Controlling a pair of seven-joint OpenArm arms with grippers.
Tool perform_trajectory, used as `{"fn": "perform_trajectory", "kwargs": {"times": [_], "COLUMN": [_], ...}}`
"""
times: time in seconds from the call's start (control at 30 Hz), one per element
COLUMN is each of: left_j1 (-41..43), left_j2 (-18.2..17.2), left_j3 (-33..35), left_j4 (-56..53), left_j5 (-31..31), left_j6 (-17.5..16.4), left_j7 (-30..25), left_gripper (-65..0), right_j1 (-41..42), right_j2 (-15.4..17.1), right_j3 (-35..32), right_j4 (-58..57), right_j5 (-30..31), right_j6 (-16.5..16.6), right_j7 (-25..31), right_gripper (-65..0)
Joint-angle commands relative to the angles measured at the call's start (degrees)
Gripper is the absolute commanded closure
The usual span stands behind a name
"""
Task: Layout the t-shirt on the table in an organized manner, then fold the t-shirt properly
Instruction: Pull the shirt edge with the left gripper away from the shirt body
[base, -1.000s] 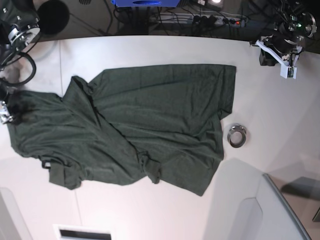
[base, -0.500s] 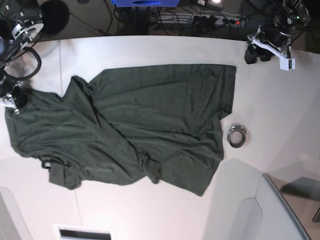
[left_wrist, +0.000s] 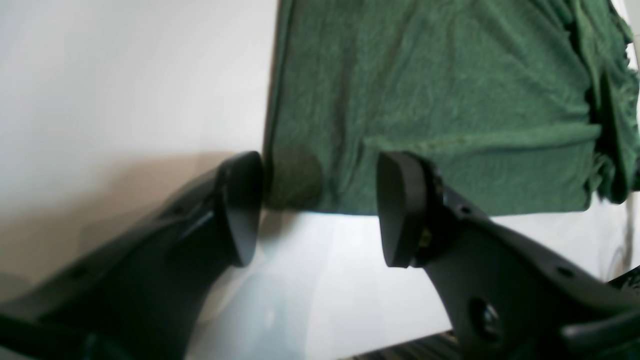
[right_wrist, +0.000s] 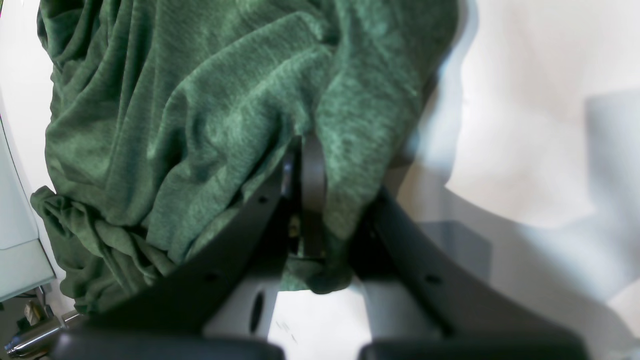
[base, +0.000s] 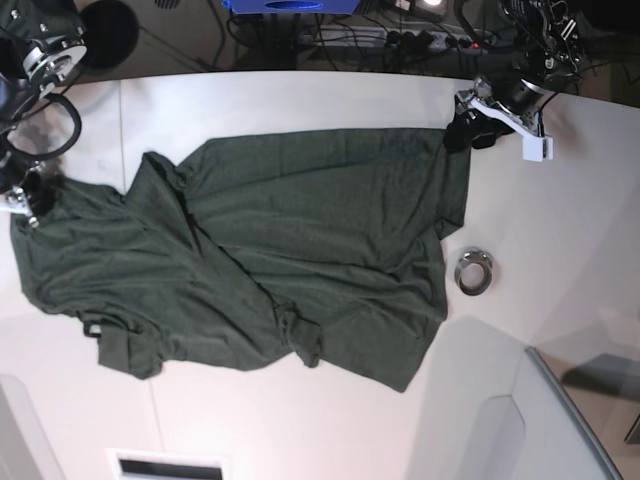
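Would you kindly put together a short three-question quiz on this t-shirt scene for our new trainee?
1. True or false: the right gripper is shut on the t-shirt.
2. Multiple choice: the left gripper is A) shut on cloth, B) open at a corner of the shirt, C) holding the metal ring.
3. Fill in: the metal ring lies on the ___, beside the shirt.

Key: 1 true; 2 B; 3 table.

Dark green t-shirt (base: 300, 250) lies rumpled, seemingly half-spread, on white table (base: 300, 100).
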Motion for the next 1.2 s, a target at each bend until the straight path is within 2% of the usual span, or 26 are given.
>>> {"fn": "perform_trajectory", "kwargs": {"times": [0.0,0.2,0.23,0.33,0.4,0.43,0.53,0.63,0.83,1.03,1.17], "left_j1": [0.1,-1.1,-1.1,-1.1,-1.1,-1.1,-1.1,-1.5,-1.9,-1.9,-1.9], "left_j2": [0.0,1.5,1.5,1.5,1.5,1.5,1.2,1.1,-0.6,-1.7,-2.4], "left_j3": [0.4,0.5,0.5,0.5,0.4,0.3,0.4,0.5,-0.2,-0.9,-3.7], "left_j4": [-0.4,-0.8,-0.8,-0.8,-0.8,-0.8,0.2,4.8,20.1,26.5,27.1], "left_j5": [3.1,3.5,3.5,3.5,3.5,3.4,3.2,3.4,3.1,3.1,3.2], "left_j6": [1.3,1.3,1.3,1.3,1.3,1.3,1.3,1.3,1.3,1.3,1.3], "left_j7": [3.2,3.4,3.4,3.4,3.4,3.4,3.5,3.9,16.8,21.2,21.9], "left_gripper": [-35.4,-34.4,-31.9,-17.1,-3.8,0.0,0.0,0.0,0.0,0.0,0.0], "right_j1": [0.1,0.1,0.1,0.1,0.1,0.1,0.1,0.1,0.1,0.1,0.4], "right_j2": [0.9,0.9,0.9,0.9,0.9,0.9,1.1,1.4,1.6,1.8,3.9], "right_j3": [-0.2,-0.2,-0.2,-0.2,-0.3,-0.3,-0.3,-0.3,-0.3,-0.4,-0.4], "right_j4": [0.4,0.5,0.5,0.5,0.6,0.6,1.6,7.0,19.6,26.6,28.7], "right_j5": [-1.5,-1.5,-1.5,-1.6,-1.7,-1.7,-1.8,-1.8,-1.9,-2.0,-2.1], "right_j6": [-0.8,-0.8,-0.8,-0.8,-0.8,-0.8,-0.8,-0.8,-0.9,-0.9,-1.0], "right_j7": [-0.7,-0.7,-0.8,-0.8,-0.8,-0.8,-2.6,-7.3,-15.2,-19.4,-23.3], "right_gripper": [0.0,0.0,0.0,0.0,0.0,0.0,0.0,0.0,0.0,0.0,0.0]}}
